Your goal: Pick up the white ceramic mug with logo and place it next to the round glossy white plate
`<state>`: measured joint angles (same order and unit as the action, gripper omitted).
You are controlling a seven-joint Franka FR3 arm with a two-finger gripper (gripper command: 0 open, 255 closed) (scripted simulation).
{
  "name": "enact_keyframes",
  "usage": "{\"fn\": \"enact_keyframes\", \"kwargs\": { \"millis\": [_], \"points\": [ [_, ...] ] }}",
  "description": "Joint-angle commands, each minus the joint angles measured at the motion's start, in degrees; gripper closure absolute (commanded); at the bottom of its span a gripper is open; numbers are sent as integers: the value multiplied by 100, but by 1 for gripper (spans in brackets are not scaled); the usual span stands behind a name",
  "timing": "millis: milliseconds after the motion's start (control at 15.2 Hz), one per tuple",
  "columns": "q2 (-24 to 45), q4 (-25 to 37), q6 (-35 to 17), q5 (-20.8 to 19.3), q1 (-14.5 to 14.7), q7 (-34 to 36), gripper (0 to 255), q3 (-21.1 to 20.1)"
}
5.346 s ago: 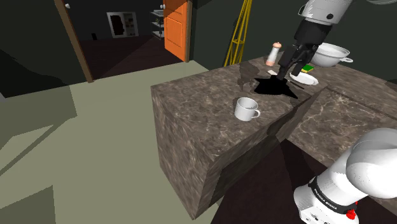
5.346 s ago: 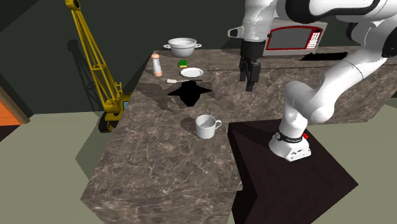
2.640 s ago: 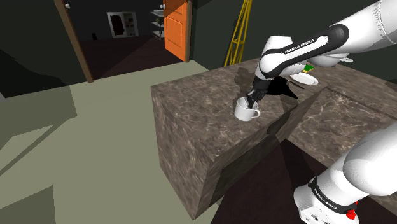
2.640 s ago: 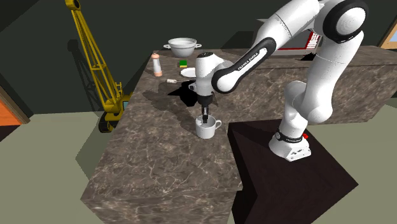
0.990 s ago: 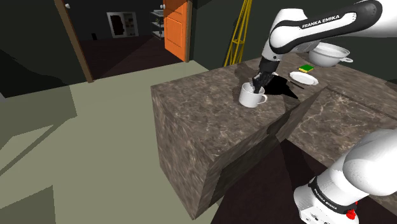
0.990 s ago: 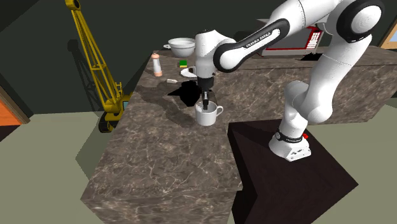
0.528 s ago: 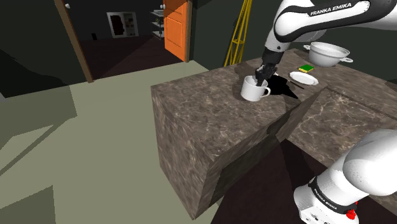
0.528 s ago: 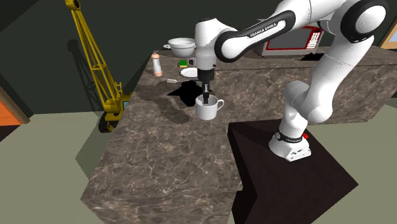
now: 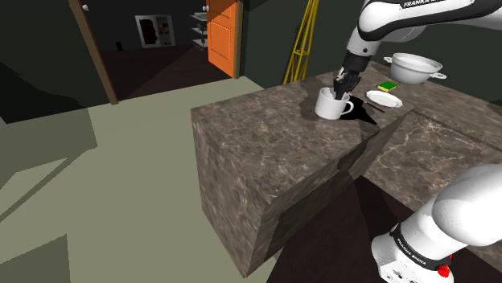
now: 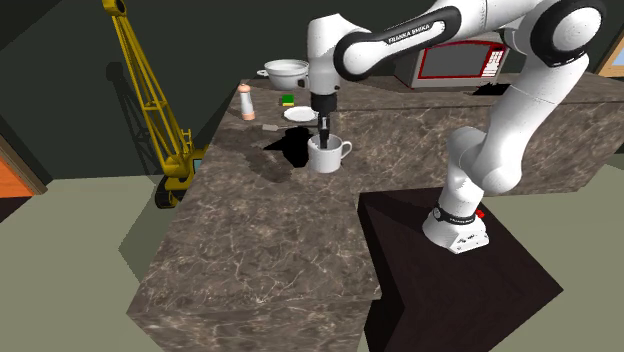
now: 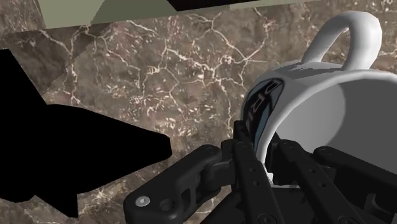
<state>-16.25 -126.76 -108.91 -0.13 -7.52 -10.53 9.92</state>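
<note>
A white mug [image 9: 331, 104] with a dark logo hangs a little above the brown marble counter [image 9: 257, 141], its handle toward the shoulder view's right. My black gripper [image 9: 344, 83] comes down from above and is shut on the mug's rim, one finger inside and one outside. In the second exterior view the mug [image 10: 326, 155] hangs under the gripper [image 10: 323, 137]. The wrist view shows the fingers [image 11: 251, 167] clasping the mug's wall [image 11: 318, 108] by the logo. The round white plate [image 9: 384, 98] [image 10: 301, 114] lies on the counter beyond the mug.
Behind the plate sit a green sponge [image 10: 289, 99] and a white two-handled bowl [image 10: 285, 72]. A shaker [image 10: 246, 102] stands near the counter's edge. A black patch [image 10: 290, 148] lies on the counter beside the mug. A microwave [image 10: 455, 60] is at the back; a yellow frame [image 10: 150, 90] stands off the counter.
The gripper has lifted the mug off the counter and carried it toward the plate over the last second. The grip has stayed shut on the rim.
</note>
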Motion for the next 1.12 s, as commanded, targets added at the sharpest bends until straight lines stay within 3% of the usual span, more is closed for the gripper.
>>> {"fn": "enact_keyframes", "kwargs": {
  "millis": [0,528,1056],
  "points": [
    [108,92,-9,-39,-99,-262,255,169],
    [711,758,82,-78,-531,-1423,255,894],
    [1703,1848,273,210,-998,-2646,255,1532]
  ]
}}
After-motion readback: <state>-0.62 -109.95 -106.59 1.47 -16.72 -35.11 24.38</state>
